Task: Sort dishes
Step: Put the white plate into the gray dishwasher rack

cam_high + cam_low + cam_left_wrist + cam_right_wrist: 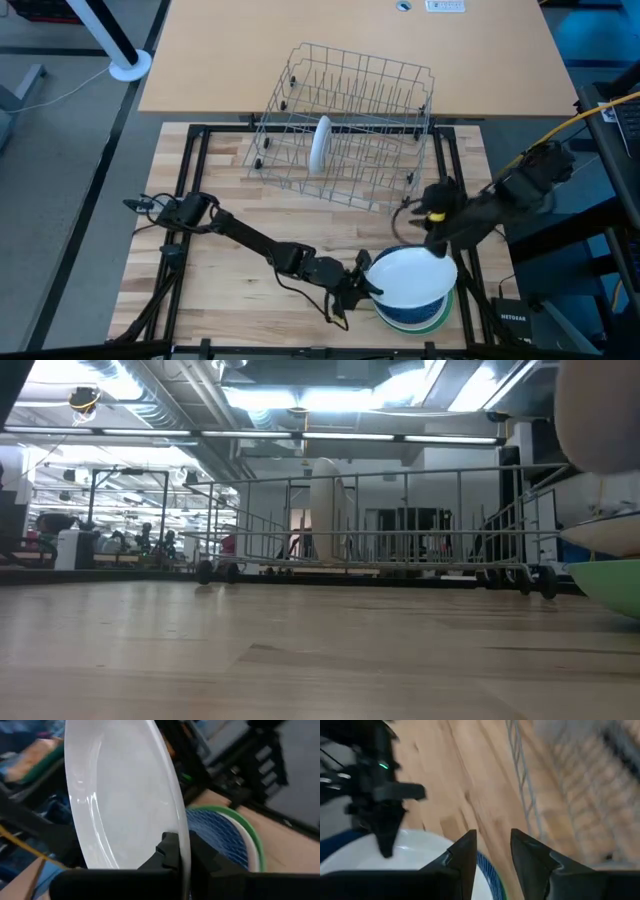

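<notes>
White plate (412, 277) rim pinched in left end effector (368, 284); right end effector (432, 240) narrowly parted above.

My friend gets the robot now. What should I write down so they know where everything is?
Left gripper: jaws shut on the rim of a white plate, lifted above the stack.
Right gripper: jaws open, holding nothing, beside that plate's far edge.
Stack: blue-patterned plate and green plate at the table's near right.
Done: one white plate stands upright in the wire rack.
Left: rack the held plate, then the stack.
</notes>
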Robot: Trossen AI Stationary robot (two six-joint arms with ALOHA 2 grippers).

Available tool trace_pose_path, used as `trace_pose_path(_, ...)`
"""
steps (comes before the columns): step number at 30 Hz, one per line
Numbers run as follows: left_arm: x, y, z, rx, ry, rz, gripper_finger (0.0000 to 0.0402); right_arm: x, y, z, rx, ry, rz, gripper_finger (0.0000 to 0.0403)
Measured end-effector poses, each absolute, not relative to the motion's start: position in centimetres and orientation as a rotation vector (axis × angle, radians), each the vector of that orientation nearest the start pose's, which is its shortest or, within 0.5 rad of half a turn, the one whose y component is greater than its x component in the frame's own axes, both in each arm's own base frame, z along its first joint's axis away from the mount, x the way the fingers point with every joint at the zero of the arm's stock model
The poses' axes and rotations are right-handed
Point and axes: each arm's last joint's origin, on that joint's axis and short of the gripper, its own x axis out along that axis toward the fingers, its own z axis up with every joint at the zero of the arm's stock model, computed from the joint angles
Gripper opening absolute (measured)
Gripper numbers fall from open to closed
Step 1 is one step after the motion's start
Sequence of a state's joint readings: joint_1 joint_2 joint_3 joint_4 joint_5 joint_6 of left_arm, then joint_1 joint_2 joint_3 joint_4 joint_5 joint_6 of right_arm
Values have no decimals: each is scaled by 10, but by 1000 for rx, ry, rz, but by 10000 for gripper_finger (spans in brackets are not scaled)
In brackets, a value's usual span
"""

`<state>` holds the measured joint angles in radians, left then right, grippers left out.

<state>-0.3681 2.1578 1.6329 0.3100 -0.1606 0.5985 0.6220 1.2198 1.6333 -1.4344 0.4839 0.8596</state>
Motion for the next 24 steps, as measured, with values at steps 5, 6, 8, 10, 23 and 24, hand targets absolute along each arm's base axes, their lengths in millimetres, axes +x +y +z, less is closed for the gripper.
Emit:
trace_pose_path(5, 467, -160, 266, 568, 78, -178, 2, 139, 80, 470, 185, 672, -186, 124)
trace_pose_path(6, 466, -155, 272, 548, 69, -158, 2, 135, 77, 478, 164, 641, -180, 124)
trace_pose_path(8, 465, -144, 285, 504, 55, -110, 2, 128, 71, 493, 129, 581, -168, 124)
trace_pose_path(10, 463, -130, 297, 459, 45, -61, 2, 120, 64, 507, 91, 524, -162, 124)
trace_pose_path(23, 452, 3, 358, 276, -64, 239, 2, 72, 27, 555, -42, 292, -180, 124)
trace_pose_path(24, 451, 17, 360, 269, -68, 257, 2, 70, 25, 556, -50, 288, -185, 124)
